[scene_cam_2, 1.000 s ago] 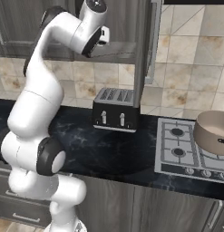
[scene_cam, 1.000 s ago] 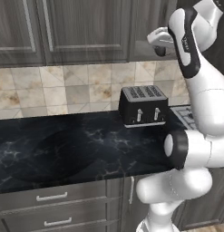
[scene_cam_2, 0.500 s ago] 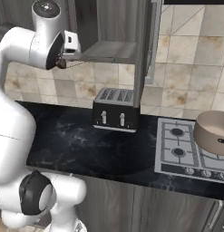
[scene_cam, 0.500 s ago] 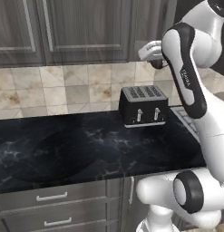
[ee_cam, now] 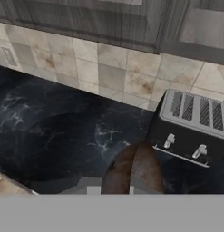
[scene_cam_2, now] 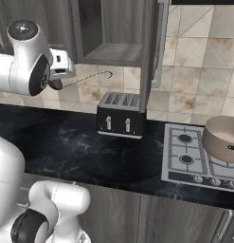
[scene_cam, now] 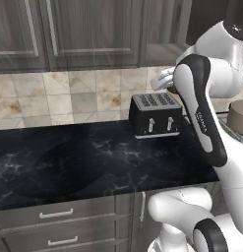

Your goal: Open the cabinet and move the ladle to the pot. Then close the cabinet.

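Note:
The ladle (scene_cam_2: 85, 79) hangs in the air left of the open cabinet (scene_cam_2: 113, 53), its thin wire handle ending in a hook that points toward the cabinet. My gripper (scene_cam_2: 56, 84) is shut on the ladle's bowl end. In the hand view the brown bowl of the ladle (ee_cam: 132, 170) sits just ahead of the fingertips, above the dark counter. The cabinet door (scene_cam_2: 149, 47) stands swung out, edge-on. The taupe pot (scene_cam_2: 223, 138) rests on the stove at the far right, and its edge (scene_cam: 239, 116) peeks out behind my arm. My hand (scene_cam: 163, 80) hovers to one side of the toaster.
A black toaster (scene_cam_2: 121, 119) stands on the dark marble counter (scene_cam_2: 66, 142) under the open cabinet, also seen from the hand (ee_cam: 191, 131). A gas hob (scene_cam_2: 194, 161) lies to its right. Closed wall cabinets (scene_cam: 69, 34) run along the left; drawers (scene_cam: 56, 214) sit below.
My arm has swung down and to the left, out of the cabinet, carrying the ladle with it. The hand now hangs lower, near toaster height.

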